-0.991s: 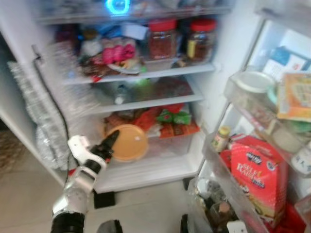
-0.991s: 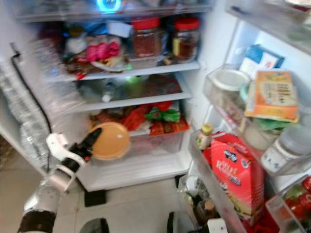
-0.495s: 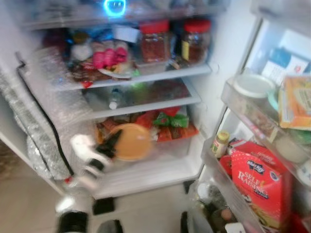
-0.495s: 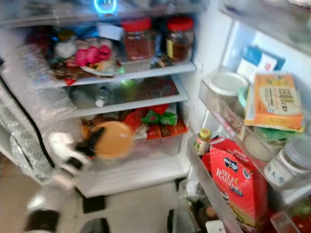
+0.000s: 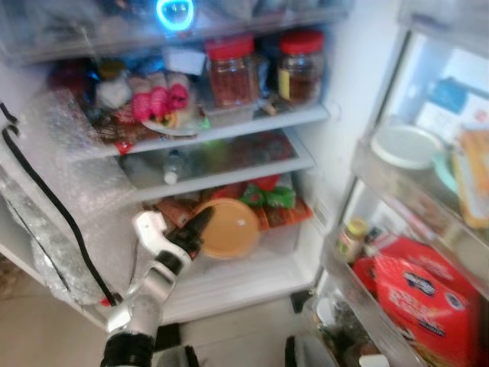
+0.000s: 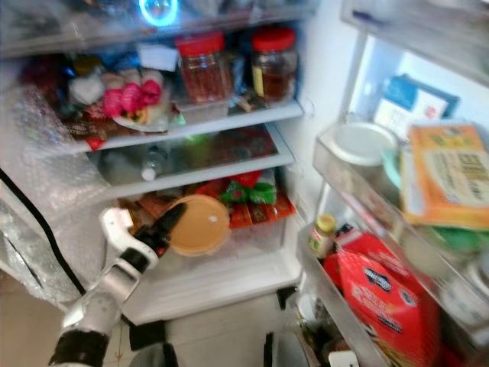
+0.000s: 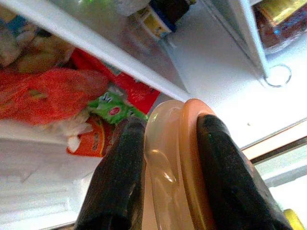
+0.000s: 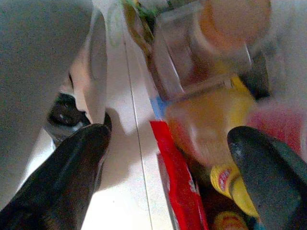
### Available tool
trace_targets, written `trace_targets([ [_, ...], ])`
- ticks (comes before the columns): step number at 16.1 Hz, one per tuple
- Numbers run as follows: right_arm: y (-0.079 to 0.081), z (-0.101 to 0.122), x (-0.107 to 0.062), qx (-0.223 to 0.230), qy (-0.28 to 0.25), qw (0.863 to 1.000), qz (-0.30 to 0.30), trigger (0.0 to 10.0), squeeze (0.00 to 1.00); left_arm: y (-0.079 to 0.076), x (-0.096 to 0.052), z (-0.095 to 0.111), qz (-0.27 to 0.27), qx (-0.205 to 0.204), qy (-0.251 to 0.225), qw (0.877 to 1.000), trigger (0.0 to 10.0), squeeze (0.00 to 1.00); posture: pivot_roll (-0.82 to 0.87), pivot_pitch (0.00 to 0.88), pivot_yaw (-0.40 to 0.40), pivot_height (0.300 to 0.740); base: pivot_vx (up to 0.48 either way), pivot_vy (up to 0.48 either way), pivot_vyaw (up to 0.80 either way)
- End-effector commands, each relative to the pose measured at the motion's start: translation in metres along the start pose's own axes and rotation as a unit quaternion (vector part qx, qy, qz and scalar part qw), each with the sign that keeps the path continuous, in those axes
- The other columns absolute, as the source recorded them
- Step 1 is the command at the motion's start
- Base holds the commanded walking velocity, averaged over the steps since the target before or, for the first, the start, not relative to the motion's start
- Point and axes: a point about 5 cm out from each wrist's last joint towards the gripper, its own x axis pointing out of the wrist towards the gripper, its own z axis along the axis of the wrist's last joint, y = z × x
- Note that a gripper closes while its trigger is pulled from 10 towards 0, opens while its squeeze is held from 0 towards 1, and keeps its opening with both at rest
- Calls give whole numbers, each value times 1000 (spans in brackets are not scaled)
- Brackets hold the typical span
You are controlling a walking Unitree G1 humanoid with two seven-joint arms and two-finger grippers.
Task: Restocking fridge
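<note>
While the orange container (image 5: 228, 228) is clamped edge-on by the left gripper (image 5: 200, 226), slipping is risked. The crowded drawer (image 5: 275, 238) could be struck. The right gripper (image 8: 168, 163) is spread wide.

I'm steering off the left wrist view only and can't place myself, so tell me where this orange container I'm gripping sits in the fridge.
Observer: The left gripper holds the orange container in front of the bottom drawer.
Operator: What's above it?
Observer: A glass shelf, then a shelf with two red-lidded jars.
Operator: And my right gripper?
Observer: Open, by the door bins, near a yellow bottle.
</note>
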Motion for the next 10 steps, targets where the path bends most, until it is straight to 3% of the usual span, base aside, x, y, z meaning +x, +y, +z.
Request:
trace_targets([
  [1, 3, 6, 1, 3, -12, 1000, 2, 10000, 0, 6, -5, 15, 10, 19, -16, 1000, 10000, 0, -130, 0, 8, 602, 285, 0, 0],
  [10, 2, 6, 1, 2, -12, 1000, 3, 10000, 0, 6, -5, 14, 8, 22, -14, 1000, 10000, 0, -130, 4, 7, 602, 282, 0, 0],
])
